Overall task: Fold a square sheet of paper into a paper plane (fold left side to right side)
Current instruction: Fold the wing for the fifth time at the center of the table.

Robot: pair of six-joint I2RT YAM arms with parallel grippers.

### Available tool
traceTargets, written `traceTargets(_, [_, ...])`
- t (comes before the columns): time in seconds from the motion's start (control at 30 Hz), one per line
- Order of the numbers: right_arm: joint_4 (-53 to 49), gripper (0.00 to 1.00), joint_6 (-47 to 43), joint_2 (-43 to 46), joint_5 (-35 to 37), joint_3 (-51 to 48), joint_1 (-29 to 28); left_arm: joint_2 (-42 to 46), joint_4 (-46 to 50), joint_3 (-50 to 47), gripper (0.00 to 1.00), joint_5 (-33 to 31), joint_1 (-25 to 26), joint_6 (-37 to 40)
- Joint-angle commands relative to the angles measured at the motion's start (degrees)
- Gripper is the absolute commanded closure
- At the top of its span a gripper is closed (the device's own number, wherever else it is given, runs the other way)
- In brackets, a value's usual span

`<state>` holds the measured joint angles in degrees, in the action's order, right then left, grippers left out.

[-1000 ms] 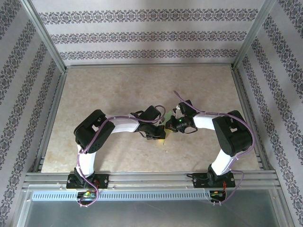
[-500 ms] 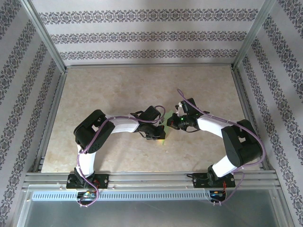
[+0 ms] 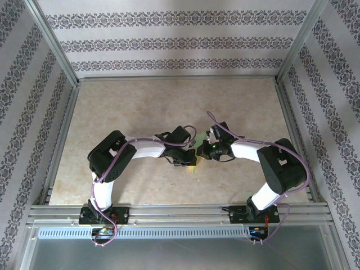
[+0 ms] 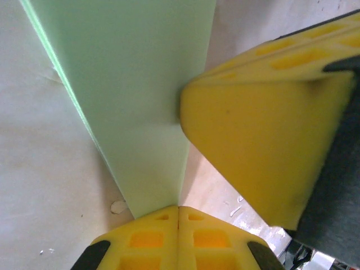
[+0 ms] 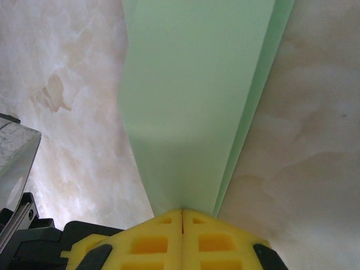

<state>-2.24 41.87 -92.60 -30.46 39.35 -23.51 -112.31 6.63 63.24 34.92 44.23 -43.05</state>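
Near the middle of the beige mottled tabletop (image 3: 140, 107), both arms reach inward and their grippers meet almost tip to tip. Between them sits the light green sheet of paper (image 3: 199, 136), of which the top camera sees just a small pale sliver beside the dark wrist housings. The left gripper (image 3: 192, 162) comes in from the left with its yellow fingers at the sheet's near side, and the right gripper (image 3: 201, 147) comes in from the right, just beside it. On the left wrist camera, the left gripper's two yellow fingers are pressed together, and the sheet narrows down into the seam between them, so the jaws are clamped on the paper. A brighter green edge runs along the sheet's left side there, and the other gripper's yellow fingers touch its right edge. On the right wrist camera, the right gripper's jaws are likewise together on the paper, which widens away from the fingertips, a second layer showing along its right edge.
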Motion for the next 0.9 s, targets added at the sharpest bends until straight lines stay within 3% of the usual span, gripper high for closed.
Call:
traceTargets(0.0, [1.9,1.00,-1.0,-1.6,0.5,2.1,-0.2,-1.3,4.4,-2.0,1.00,-3.6,-0.1,1.0])
traceTargets(0.87, [1.4,1.00,-9.6,-14.3,-1.6,12.9,8.6,-1.3,4.8,-3.1,1.00,-3.3,-0.1,0.7])
